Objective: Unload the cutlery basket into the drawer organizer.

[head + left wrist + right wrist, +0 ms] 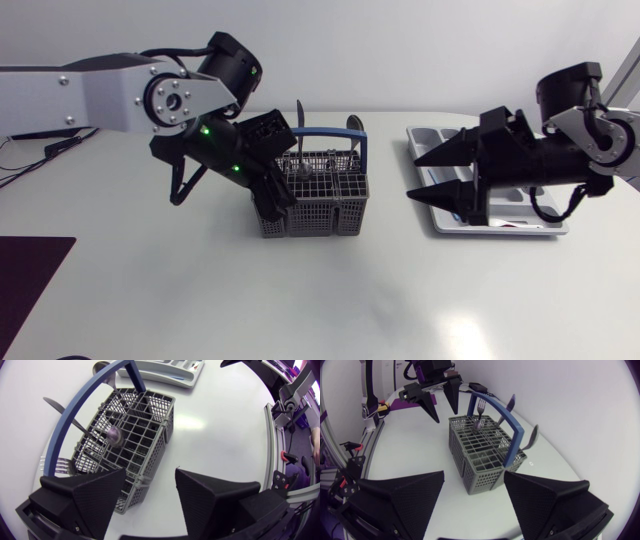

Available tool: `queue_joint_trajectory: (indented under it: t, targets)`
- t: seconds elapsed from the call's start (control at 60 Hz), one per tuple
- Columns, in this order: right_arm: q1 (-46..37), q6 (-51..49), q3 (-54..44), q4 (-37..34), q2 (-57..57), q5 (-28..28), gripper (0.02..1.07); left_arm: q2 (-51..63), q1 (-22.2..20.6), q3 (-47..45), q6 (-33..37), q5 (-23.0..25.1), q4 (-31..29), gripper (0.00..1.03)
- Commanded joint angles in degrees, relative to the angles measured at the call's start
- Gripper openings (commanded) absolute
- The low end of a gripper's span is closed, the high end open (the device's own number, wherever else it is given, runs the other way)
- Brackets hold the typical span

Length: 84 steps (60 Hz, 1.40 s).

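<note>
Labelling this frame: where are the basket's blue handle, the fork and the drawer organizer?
blue handle [512, 447]: right wrist view, near upright.
fork [481, 407]: right wrist view, on its tines.
drawer organizer [422, 134]: head view, far corner.

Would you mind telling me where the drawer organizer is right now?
In the head view the drawer organizer lies on the right side, to the right of the cutlery basket, partly hidden by the right gripper.

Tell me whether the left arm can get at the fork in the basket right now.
Probably yes. The left gripper is open and hangs just over the near end of the basket, where the fork stands tines up. Nothing covers it, though the blue handle arches close beside it.
</note>
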Motion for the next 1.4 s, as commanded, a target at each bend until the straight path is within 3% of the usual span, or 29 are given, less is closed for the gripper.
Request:
queue_joint_trajectory:
  t: [0.0, 0.217, 0.583, 0.95, 1.1, 1.383]
  targets:
    - [5.2, 9.1, -1.3, 3.8, 1.6, 2.0, 0.88, -2.6, 1.2, -4.0, 3.1, 0.9, 2.7, 0.82]
    - [15.4, 20.1, 2.9, 12.6, 10.9, 7.1, 0.84, -3.5, 4.5, -8.1, 5.8, 6.1, 6.9, 0.82]
    - [22.5, 32.3, 9.1, 24.3, 21.4, 13.8, 0.8, -3.2, 4.9, -13.0, 5.2, 6.2, 16.3, 0.82]
    - [24.7, 37.6, 13.7, 29.4, 27.8, 16.7, 0.7, -3.5, 4.9, -14.7, 5.3, 6.3, 17.5, 0.82]
    - [25.6, 37.9, 11.4, 32.6, 27.9, 19.4, 0.6, -3.7, 5.2, -15.1, 5.4, 6.3, 17.5, 0.82]
    - [28.0, 37.9, 7.7, 36.6, 26.8, 23.3, 0.27, -4.7, 4.9, -15.3, 5.2, 6.3, 17.5, 0.82]
